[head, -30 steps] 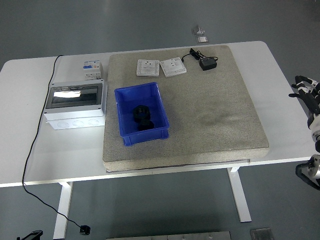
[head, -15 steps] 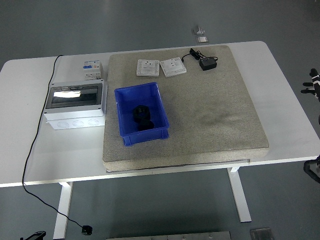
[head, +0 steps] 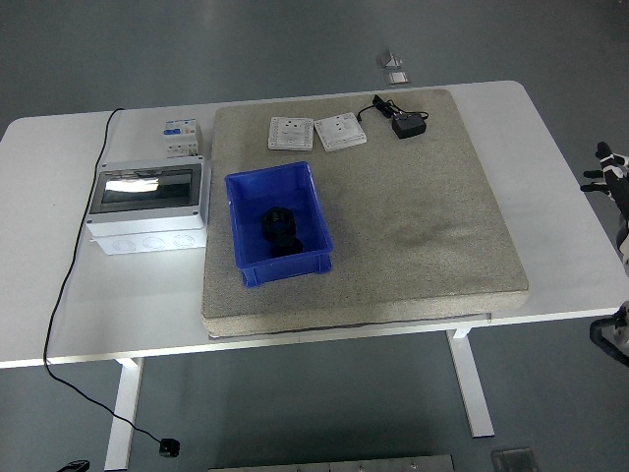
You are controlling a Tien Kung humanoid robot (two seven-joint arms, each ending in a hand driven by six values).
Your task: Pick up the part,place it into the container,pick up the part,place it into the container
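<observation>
A blue container (head: pixel 278 222) stands on the left part of a grey mat (head: pixel 413 216). Two black parts (head: pixel 280 232) lie inside it, close together. My right hand (head: pixel 609 175) shows only partly at the picture's right edge, off the table's right side and far from the container. Its fingers look spread and hold nothing. The left arm is almost out of view.
A grey electrical box with a clear lid (head: pixel 149 205) and a small breaker (head: pixel 181 135) stand left of the mat. Two white switch plates (head: pixel 316 132) and a black adapter with a cord (head: pixel 407 125) lie at the mat's far edge. A black cable (head: pixel 61 295) hangs off the table's left side.
My right hand drew back towards the right edge, nearly out of view, and now shows slightly more again. The container and parts have not moved.
</observation>
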